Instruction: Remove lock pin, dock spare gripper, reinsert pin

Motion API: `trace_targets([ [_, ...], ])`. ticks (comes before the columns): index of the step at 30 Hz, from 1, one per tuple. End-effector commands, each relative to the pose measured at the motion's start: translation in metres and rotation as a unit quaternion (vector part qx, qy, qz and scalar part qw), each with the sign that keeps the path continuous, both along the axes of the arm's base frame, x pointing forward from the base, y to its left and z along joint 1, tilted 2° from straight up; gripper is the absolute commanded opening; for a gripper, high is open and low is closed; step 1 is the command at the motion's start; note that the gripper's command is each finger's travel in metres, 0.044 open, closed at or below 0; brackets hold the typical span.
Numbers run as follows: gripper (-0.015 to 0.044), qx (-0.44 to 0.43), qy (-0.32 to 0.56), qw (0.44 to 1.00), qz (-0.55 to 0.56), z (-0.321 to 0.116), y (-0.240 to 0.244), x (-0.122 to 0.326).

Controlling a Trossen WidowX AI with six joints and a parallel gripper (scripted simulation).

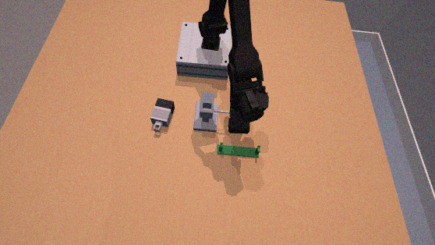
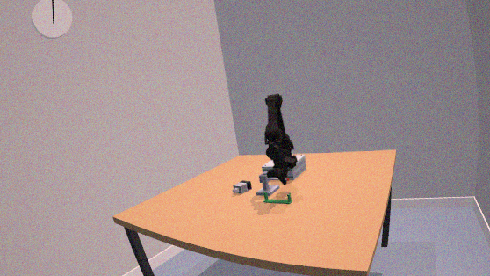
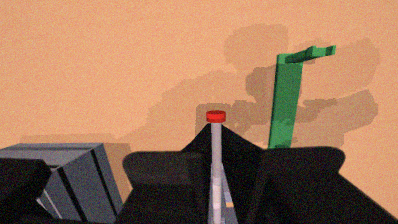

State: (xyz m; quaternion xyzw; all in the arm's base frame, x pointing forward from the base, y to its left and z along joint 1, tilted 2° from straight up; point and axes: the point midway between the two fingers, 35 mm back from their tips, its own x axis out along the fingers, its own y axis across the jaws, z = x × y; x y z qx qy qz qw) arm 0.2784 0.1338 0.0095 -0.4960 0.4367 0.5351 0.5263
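Pin first: my gripper is nearly shut, clamped on its shaft, the red head showing in the wrist view. The shaft reaches from my fingers to the mount, so I judge the pull-out is in hand. Next I should draw straight along the shaft, without twisting. The spare gripper lies on the table beside the mount, undocked; the green holder sits near.
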Motion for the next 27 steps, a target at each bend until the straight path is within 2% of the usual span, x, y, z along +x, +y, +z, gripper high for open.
trace_targets([
  [1, 0.0000, 0.008, 0.000, 1.000, 0.003, 0.001, 0.004, 0.001],
  [27, 0.0000, 0.009, -0.001, 1.000, 0.003, 0.005, 0.023, -0.001],
])
